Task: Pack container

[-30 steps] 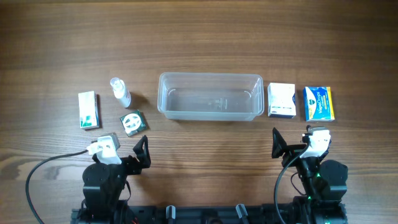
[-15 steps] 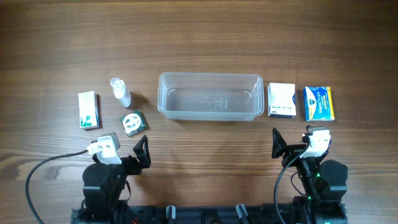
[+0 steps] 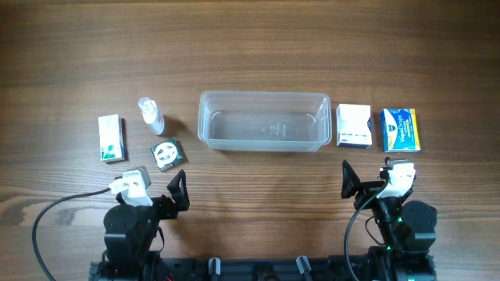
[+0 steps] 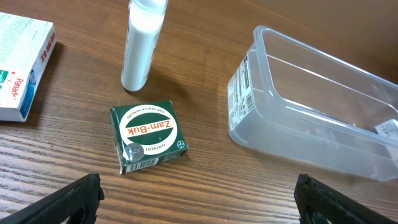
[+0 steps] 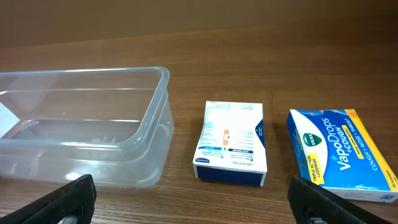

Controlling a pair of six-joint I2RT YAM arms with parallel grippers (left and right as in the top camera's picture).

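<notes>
The left gripper [image 4: 199, 199] is seen wide open in the left wrist view. Its two black fingertips [image 4: 71, 199] are placed at the far edges of the picture, and nothing is held between them. They are kept well apart from every object on the wooden table [image 3: 250, 47]. The tips do not touch the table surface.

The right gripper [image 5: 193, 200] is also opened wide. One dark fingertip is seen in each lower corner of the right wrist view. Nothing is gripped and nothing is touched by it.

The container [image 3: 263, 121] is placed upright in the middle of the table, with its open side up and its long side across the table. A white barcode label is seen on its left end wall.

To the left of the container, a green Zam-Buk box [image 4: 147, 137] is laid flat, near but apart from it. Just behind this box a small spray bottle [image 4: 141, 43] is standing upright. Further left a white and green box [image 3: 112, 138] is laid.

To the right of the container, a white and blue box [image 5: 231, 143] is laid just beside it, not touching. A blue VapoDrops box [image 5: 345, 154] is placed beside that one, further right.
</notes>
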